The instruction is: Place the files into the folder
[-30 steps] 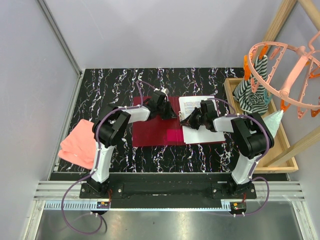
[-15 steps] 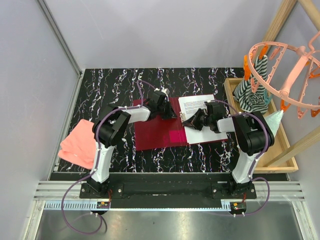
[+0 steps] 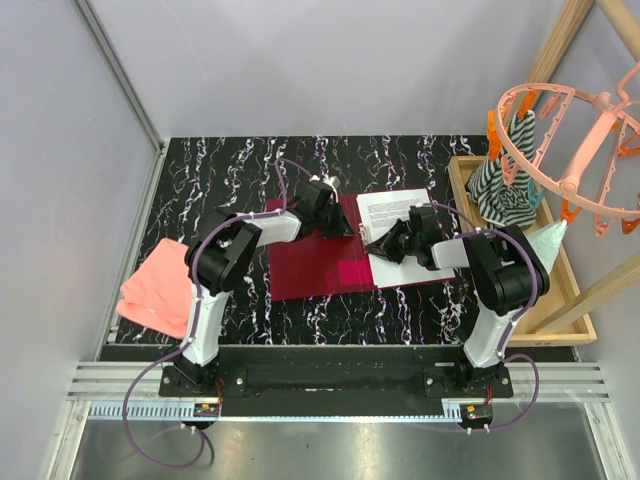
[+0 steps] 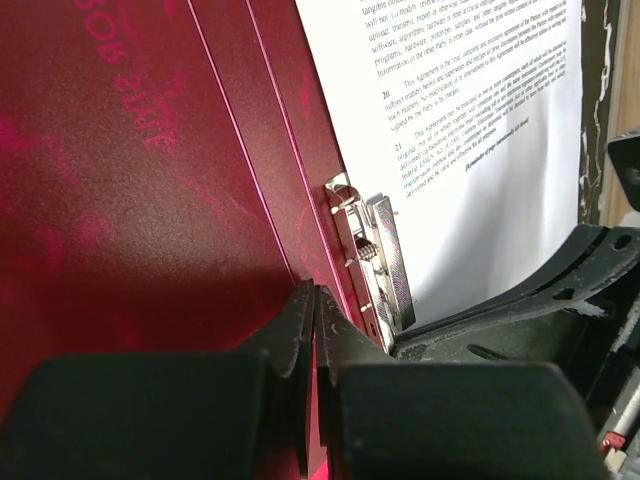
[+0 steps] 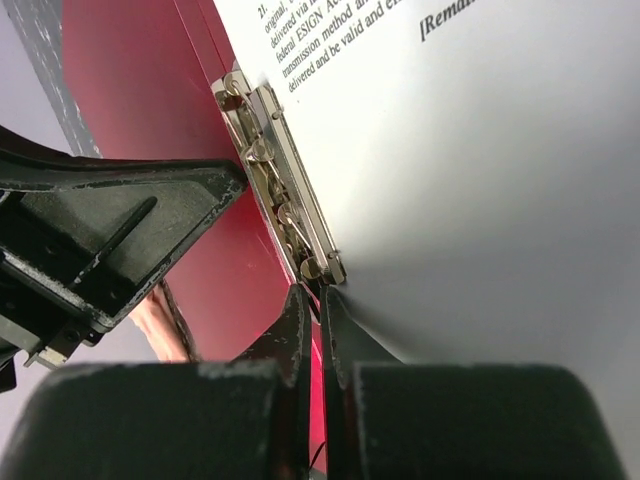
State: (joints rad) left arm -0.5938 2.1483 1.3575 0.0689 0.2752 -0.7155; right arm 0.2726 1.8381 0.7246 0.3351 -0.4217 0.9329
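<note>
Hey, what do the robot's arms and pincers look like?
The left arm and right arm each have white links, bulky black joints and a purple cable. The left pincer and right pincer are matte black.

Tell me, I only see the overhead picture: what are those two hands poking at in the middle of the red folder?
Observer: A metal clip along the folder spine, right beside the printed paper.
Operator: Are the hands gripping anything?
Observer: No. The left hand is shut and empty, tip at the spine crease.
Operator: And the right?
Observer: The right hand is shut too, tip at one end of the clip, by the paper's edge.
</note>
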